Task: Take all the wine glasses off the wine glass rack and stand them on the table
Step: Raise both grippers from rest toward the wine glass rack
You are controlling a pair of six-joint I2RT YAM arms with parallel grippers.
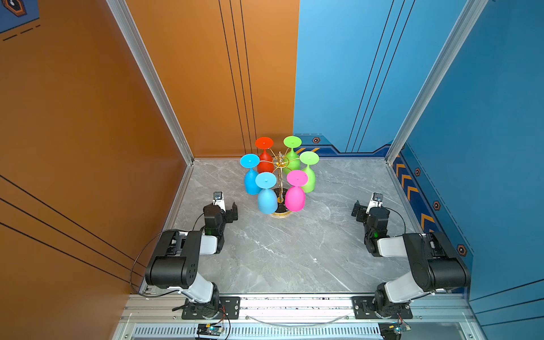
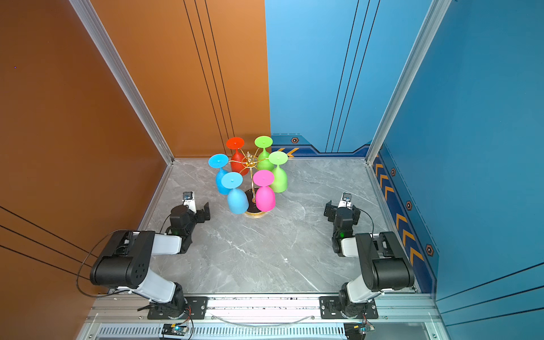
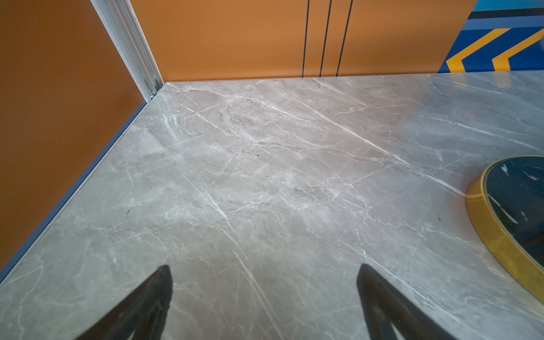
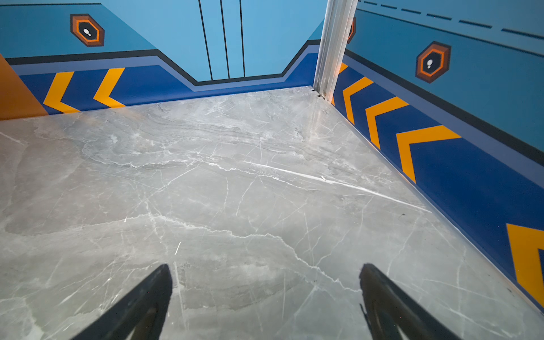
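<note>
A grey marble-patterned tabletop, veined in white, lies before you. An orange wall closes the left side and half the back, and a blue wall covers the rest. Aluminium posts stand at the back corners. Yellow chevrons and hexagon badges line the blue wall's foot. A metal rail edges the near side.

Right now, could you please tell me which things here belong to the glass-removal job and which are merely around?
Job: wine glass rack; red glass; back green glass; right green glass; left blue glass; front blue glass; pink glass; left tool, right tool, both open.
Merely around: marble table; orange wall; blue wall.
</note>
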